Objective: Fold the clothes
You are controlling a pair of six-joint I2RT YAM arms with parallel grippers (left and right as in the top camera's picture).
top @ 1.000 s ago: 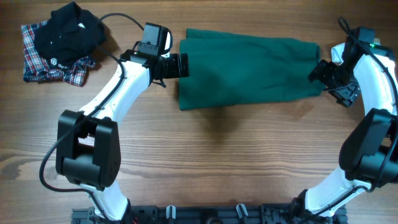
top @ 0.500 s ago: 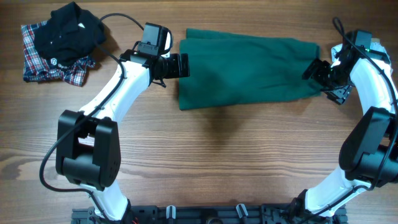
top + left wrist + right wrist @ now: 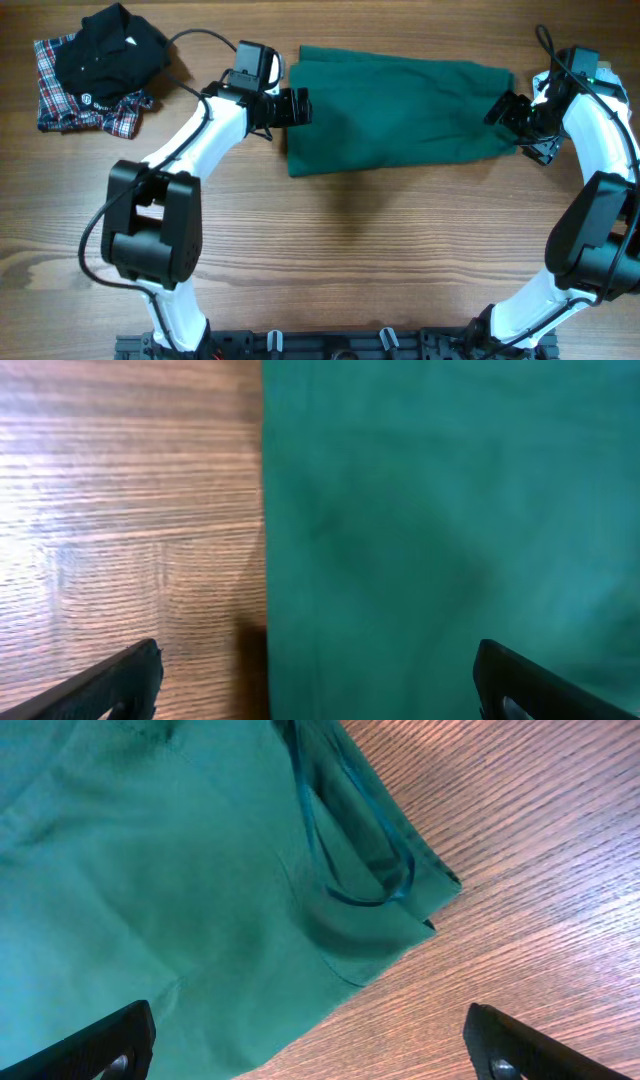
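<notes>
Hiding clothes (image 3: 400,115) edge: left hand (image 3: 300,106)

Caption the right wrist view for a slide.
Open right end effector above a corner of the dark green fabric garment, thin drawstring cord looped on top.
</notes>
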